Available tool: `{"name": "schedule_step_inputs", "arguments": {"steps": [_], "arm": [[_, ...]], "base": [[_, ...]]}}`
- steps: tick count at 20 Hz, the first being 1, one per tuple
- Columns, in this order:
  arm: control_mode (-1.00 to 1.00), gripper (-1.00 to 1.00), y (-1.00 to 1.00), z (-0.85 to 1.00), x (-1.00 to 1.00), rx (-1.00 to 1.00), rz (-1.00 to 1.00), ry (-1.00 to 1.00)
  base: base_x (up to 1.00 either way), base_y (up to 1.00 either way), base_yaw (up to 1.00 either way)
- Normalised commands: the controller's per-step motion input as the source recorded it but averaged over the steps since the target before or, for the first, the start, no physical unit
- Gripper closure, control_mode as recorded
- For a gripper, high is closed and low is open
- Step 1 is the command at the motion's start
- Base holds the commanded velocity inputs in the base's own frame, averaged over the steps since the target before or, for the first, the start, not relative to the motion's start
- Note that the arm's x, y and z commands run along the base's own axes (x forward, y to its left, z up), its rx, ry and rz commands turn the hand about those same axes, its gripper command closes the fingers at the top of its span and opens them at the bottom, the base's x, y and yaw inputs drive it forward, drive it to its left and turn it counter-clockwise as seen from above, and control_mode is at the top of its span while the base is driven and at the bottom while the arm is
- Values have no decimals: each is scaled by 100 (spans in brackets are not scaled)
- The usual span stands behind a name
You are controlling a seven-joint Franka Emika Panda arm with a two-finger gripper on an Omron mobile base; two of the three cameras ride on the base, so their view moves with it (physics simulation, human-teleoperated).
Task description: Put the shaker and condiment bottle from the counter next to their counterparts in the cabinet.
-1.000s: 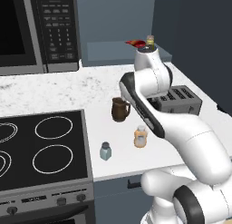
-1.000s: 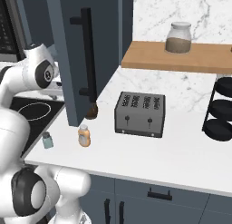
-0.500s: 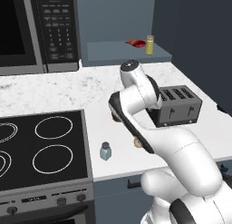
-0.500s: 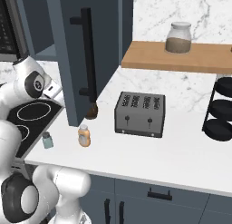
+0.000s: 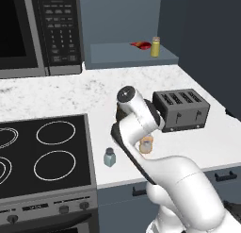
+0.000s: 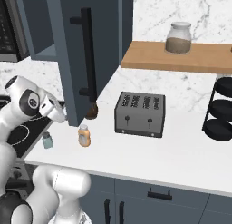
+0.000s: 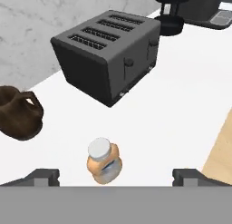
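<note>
Base views flank toaster [image 5: 181,109]; hand view overhead

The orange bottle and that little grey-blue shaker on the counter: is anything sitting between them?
No. In the right base view only bare white counter separates the condiment bottle from the shaker; they stand apart, untouched.

We see the translucent orange condiment bottle [image 7: 104,161] with its white cap standing on the white countertop [image 7: 172,109], between our two dark finger tips [image 7: 43,175], which stand wide apart. A dark grey four-slot toaster [image 7: 108,55] sits beyond it. A brown mug [image 7: 19,112] stands beside the toaster, near the counter's marble-speckled back wall.
</note>
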Motion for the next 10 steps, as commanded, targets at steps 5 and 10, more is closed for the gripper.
{"name": "schedule_step_inputs", "arguments": {"steps": [5, 10], "arm": [[-100, -100, 7, -38, 0, -1, -37, -20], [-100, -100, 19, -9, 15, -5, -33, 1]], "base": [[0, 0, 0], [0, 0, 0]]}}
